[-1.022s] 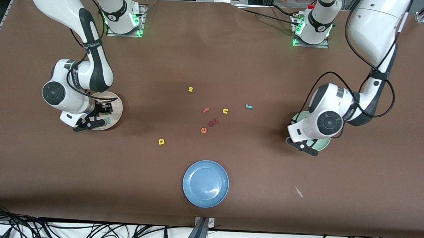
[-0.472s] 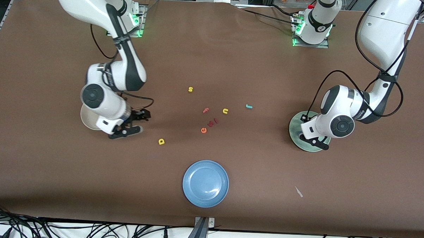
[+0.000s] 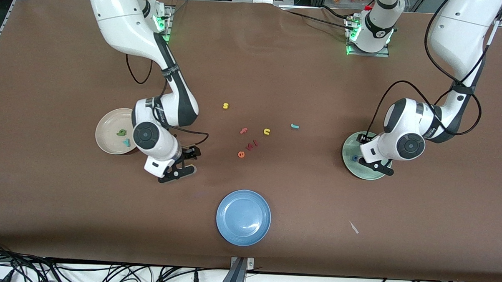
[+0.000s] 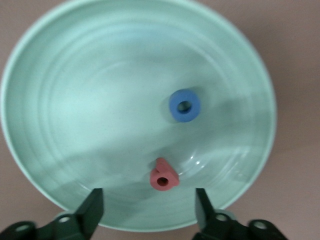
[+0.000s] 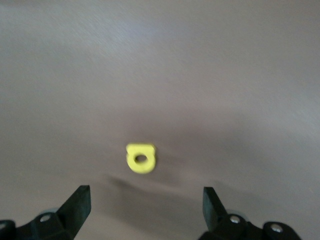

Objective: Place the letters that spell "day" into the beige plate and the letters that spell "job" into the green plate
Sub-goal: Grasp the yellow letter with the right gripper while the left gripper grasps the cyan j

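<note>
Blue plate (image 3: 243, 217): one, bare.
Beige plate (image 3: 105, 135): green letter (image 3: 121, 132), cyan y (image 3: 127, 143).
Green plate (image 4: 60, 130): blue o (image 4: 184, 105), red letter (image 4: 163, 175).
Left end effector (image 4: 147, 210): wide, over green plate.
Right end effector (image 5: 145, 202): wide, over yellow d (image 5: 141, 158) on surface (image 3: 319, 89).

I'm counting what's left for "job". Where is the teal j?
The teal j lies on the bare table, beside the yellow n toward the left arm's end, well short of the green plate.

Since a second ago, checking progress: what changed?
The right claw left the beige plate, open, and now hovers over the yellow d. The left claw opened over the green plate, dropping the pinkish-red letter beside the blue o. Table letters stayed.
</note>
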{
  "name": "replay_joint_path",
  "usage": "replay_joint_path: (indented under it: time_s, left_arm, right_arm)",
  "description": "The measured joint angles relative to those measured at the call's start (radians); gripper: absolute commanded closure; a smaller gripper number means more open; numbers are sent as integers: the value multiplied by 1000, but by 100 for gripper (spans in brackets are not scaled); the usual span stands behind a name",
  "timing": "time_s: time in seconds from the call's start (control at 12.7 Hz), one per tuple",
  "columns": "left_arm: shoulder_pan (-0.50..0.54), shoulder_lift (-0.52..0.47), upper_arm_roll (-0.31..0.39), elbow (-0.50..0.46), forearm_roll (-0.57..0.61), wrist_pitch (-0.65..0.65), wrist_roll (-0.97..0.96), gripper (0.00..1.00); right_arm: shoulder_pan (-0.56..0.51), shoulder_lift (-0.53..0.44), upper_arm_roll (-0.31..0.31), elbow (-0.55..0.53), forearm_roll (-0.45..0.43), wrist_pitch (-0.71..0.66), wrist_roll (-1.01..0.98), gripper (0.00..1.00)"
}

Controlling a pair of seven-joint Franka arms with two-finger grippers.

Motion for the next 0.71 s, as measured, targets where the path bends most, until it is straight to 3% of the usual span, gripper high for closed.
replay_joint_path:
  time_s: [0.24,0.47,0.71]
  left_arm:
    - [-1,-55,-58,1,-114,-36,-141,0]
    - [-4,-73,-145,0,-132,-49,-427,0]
    - [-39,-72,-238,-4,-132,-49,-753,0]
  right_arm:
    - [-1,66,10,83,0,0,-2,13]
    - [-6,81,10,95,0,0,-22,28]
    - [-8,81,10,95,0,-1,-49,53]
